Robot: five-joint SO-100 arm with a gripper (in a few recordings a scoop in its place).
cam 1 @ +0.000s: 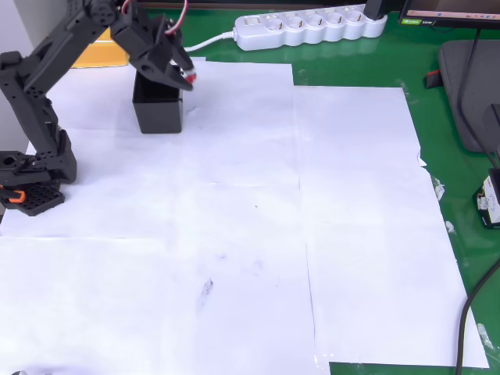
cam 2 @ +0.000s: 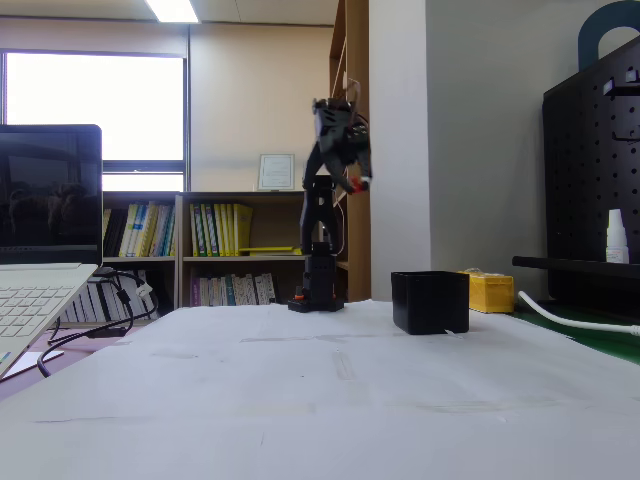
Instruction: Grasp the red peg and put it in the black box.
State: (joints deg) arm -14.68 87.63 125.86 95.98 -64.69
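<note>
The red peg (cam 1: 190, 77) (cam 2: 363, 183) shows as a tiny red spot at the tip of my black gripper (cam 1: 186, 74) (cam 2: 358, 180), which is shut on it. The black box (cam 1: 157, 108) (cam 2: 430, 302) stands on the white paper at the far left in the overhead view. There the gripper tip lies over the box's right far corner. In the fixed view the gripper hangs well above the table, higher than the box's rim and to its left.
A yellow block (cam 1: 101, 55) (cam 2: 490, 292) lies behind the box. A white power strip (cam 1: 312, 27) lies along the far edge. The arm's base (cam 1: 31, 183) stands at the left. A laptop (cam 2: 40, 290) sits at the fixed view's left.
</note>
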